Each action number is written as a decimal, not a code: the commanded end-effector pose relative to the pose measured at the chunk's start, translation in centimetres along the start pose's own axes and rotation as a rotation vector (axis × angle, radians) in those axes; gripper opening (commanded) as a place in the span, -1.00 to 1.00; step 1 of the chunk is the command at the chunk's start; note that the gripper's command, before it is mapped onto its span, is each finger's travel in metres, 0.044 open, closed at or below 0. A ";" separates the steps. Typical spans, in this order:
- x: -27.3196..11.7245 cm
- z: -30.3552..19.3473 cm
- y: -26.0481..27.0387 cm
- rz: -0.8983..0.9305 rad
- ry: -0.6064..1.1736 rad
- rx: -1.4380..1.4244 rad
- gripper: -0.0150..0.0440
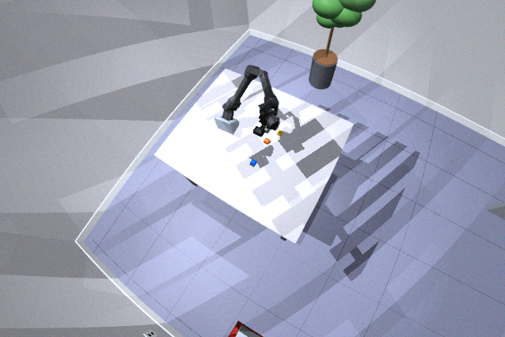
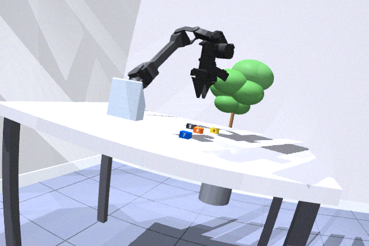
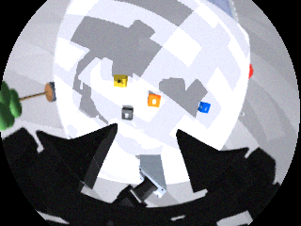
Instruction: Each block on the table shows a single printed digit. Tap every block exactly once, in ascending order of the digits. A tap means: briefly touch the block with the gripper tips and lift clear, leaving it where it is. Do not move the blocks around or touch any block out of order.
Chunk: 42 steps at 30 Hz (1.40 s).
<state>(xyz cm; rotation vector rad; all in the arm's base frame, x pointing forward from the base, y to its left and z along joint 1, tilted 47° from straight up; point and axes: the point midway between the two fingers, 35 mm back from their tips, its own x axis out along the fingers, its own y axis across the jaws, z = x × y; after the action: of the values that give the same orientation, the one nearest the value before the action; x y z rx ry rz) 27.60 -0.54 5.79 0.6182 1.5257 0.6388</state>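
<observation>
A black block [image 2: 191, 125] [image 3: 127, 113] shows a 2; the arm largely hides it in the top view. A yellow block [image 1: 279, 132] [image 2: 214, 130] [image 3: 120, 81] shows a 4. A blue block [image 1: 253, 162] [image 2: 185, 135] [image 3: 204, 107] shows a 7. An orange block [image 1: 267, 140] [image 2: 198, 130] [image 3: 153, 100] shows what looks like an 8 or a 6. All lie apart on the table. My gripper [image 2: 200, 97] [image 3: 147, 128] is open and empty, pointing down, well above the table, roughly over the black and orange blocks, touching none.
The white table [image 1: 183, 149] [image 2: 44, 118] carries the blocks. A pale blue wedge-shaped block [image 1: 226, 124] [image 2: 125, 100] stands at the arm's base. Dark shadows fall across the tabletop. A potted tree [image 1: 323, 70] [image 2: 247, 88] stands on the floor beyond the table.
</observation>
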 end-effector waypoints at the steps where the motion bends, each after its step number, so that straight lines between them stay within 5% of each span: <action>1: 0.0 -2.4 3.6 0.007 0.001 0.001 0.86; 28: 0.1 -3.5 5.1 0.008 0.002 0.001 0.86; 37: -0.1 5.4 8.6 0.009 -0.002 -0.003 0.86; 42: 0.0 6.0 8.9 0.010 -0.002 -0.003 0.86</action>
<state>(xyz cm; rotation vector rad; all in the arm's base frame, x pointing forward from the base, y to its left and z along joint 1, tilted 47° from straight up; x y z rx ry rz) 32.69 5.44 11.67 0.6109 1.5187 0.6510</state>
